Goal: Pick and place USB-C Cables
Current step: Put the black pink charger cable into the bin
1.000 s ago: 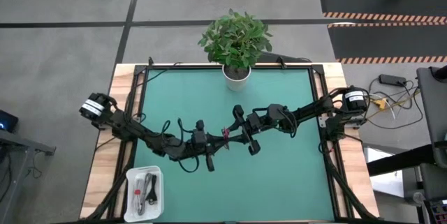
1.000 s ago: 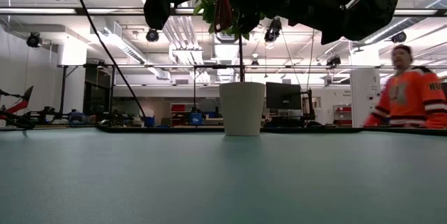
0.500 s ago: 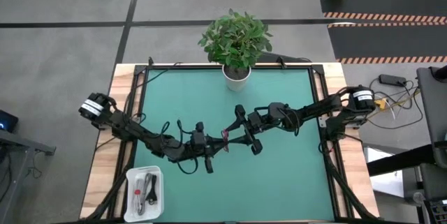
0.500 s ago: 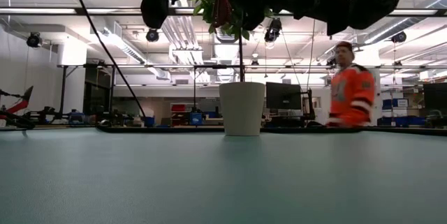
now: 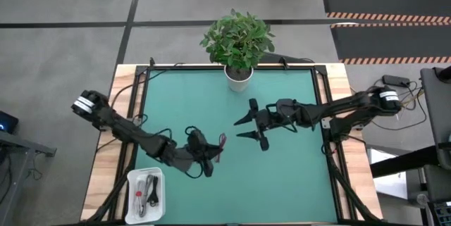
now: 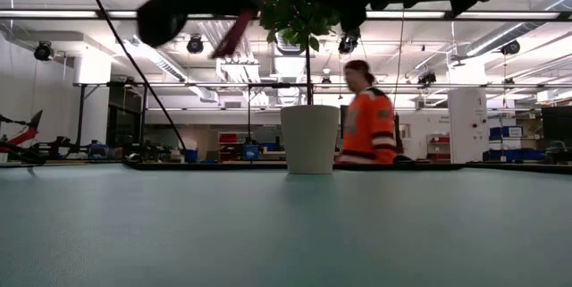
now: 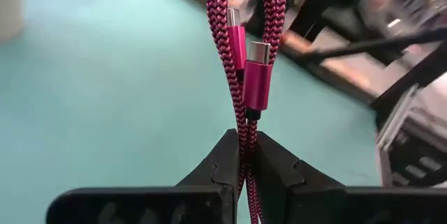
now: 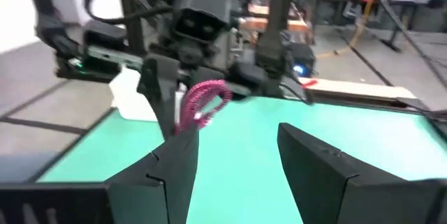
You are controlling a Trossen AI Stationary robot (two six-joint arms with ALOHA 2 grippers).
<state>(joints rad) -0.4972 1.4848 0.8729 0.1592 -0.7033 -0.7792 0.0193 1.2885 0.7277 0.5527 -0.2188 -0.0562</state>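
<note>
Holding the braided magenta-purple USB-C cable bundle [image 7: 246, 70] pinched between its closed dark fingers [image 7: 216, 165], the left gripper [image 5: 209, 157] sits at about 7 o'clock of the green table mat [image 5: 282, 177], raised clear of the surface. The bundle passes down between the pads and loops beyond the tips, both metal plugs showing. In the high view it appears as a short magenta streak [image 5: 221, 142] at the finger ends.

Nearest the front edge, at 7 o'clock on the green mat, stands the white rectangular plastic tray [image 5: 132, 181]. It already contains cable bundles [image 5: 146, 191]; a white-and-red one and dark ones can be made out, though the exact count cannot be told. Judgement: most of the task is done, and the magenta bundle remains to be carried to the tray and released.

Farther in, near the mat's centre, the right gripper [image 5: 243, 127] hangs with its fingers spread wide and nothing between them, apart from the left gripper.

At 12 o'clock stands the white pot with a leafy green plant [image 5: 238, 43]. Beyond the table a person in an orange top [image 6: 367, 126] is in the room.
</note>
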